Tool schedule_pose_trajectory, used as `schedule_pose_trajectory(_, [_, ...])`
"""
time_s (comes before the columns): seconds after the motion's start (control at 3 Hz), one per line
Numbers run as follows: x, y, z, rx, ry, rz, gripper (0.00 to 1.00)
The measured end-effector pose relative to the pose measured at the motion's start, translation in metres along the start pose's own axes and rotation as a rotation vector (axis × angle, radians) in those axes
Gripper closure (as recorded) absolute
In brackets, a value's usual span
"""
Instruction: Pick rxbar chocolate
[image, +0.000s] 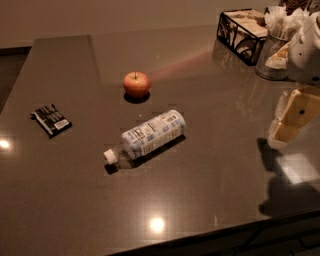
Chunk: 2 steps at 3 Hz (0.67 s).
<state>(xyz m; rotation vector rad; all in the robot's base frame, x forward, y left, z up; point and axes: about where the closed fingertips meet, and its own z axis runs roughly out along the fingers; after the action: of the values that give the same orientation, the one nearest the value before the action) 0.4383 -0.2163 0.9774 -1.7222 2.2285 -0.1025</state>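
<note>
Rxbar chocolate (51, 120) lies flat near the left edge of the dark table (210, 190), well apart from the clear bottle (147, 135) on its side and the red apple (136, 84) mid-table. The gripper (292, 117) hovers at the far right, wide open.

Dim warm light, glare spots on the table (210, 165), gripper (289, 122) at right edge casting shadow.
</note>
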Motion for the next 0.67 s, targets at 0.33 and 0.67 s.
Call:
schedule_pose_trajectory(0.33, [0.0, 0.0, 0.0, 0.0, 0.0, 0.0, 0.0])
schedule_pose_trajectory(0.67, [-0.012, -0.003, 0.003, -0.005, -0.014, 0.001, 0.0])
